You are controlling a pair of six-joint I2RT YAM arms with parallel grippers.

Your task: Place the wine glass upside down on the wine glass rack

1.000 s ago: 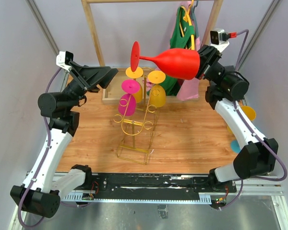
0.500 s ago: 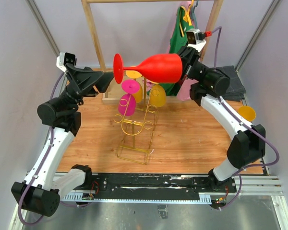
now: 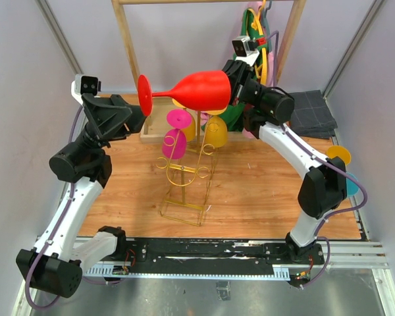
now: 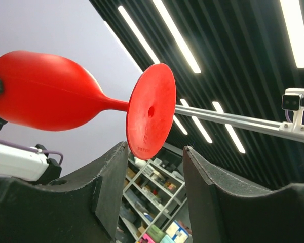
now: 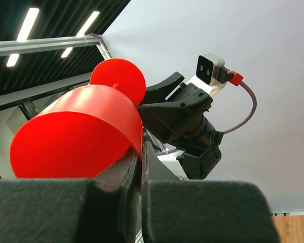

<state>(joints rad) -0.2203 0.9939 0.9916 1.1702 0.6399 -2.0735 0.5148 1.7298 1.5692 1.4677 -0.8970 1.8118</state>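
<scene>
R pincer (image 3: 232,89) is clamped on the rim of the red wine glass (image 3: 201,91), thin wall pinched betw. its fingers. Glass is held up in the air, lying sideways, bowl to the right, foot to the left, above the gold wine glass rack (image 3: 187,174) and not on it. L pincer (image 4: 154,152) is about half spread, holding nothing; the glass foot sits betw. its two fingers (image 4: 109,182), can't tell if it touches either. Rack stands mid worktop (image 3: 263,184), w/ pink glasses (image 3: 174,143) and two yellow glasses (image 3: 216,131) hung on it. Wooden frame (image 3: 128,46) stands at the back.
</scene>
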